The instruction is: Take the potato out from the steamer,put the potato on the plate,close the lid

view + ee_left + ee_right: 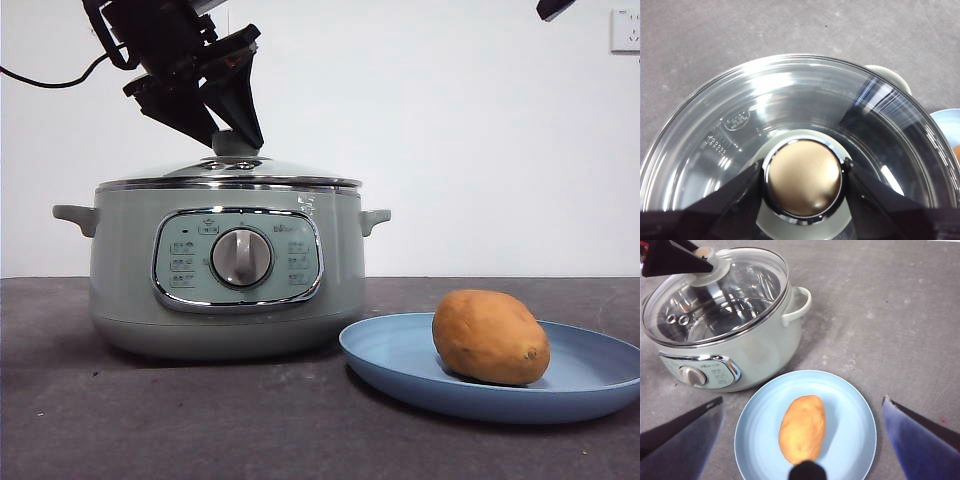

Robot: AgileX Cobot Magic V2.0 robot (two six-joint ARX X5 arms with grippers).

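The lid (230,172) sits on the steamer (225,270), its chrome rim resting level along the pot's top edge, and the left tool (803,177) is at its knob (803,179): in the left wrist view the two black jaws stand one on each side of the knob's chrome-ringed cap and touch it, so the tool is clamped on the lid. In the front view this arm comes down dark and slanted from the upper left, its tip meeting the knob above the pot. Through the glass the right wrist view shows a bare metal interior (a few reflections, nothing else that can be made out). The potato (491,337) lies on its side on the plate (400,365), which rests on the dark grey surface (150,420) just beside the steamer, on the side of the pot's far handle as seen from the front. The potato's small dark spot faces the front camera. The right tool (802,435) hangs above the plate with its jaws spread wide and nothing between them, well clear of the potato; in the front view it shows only as a black tip at the top right corner.
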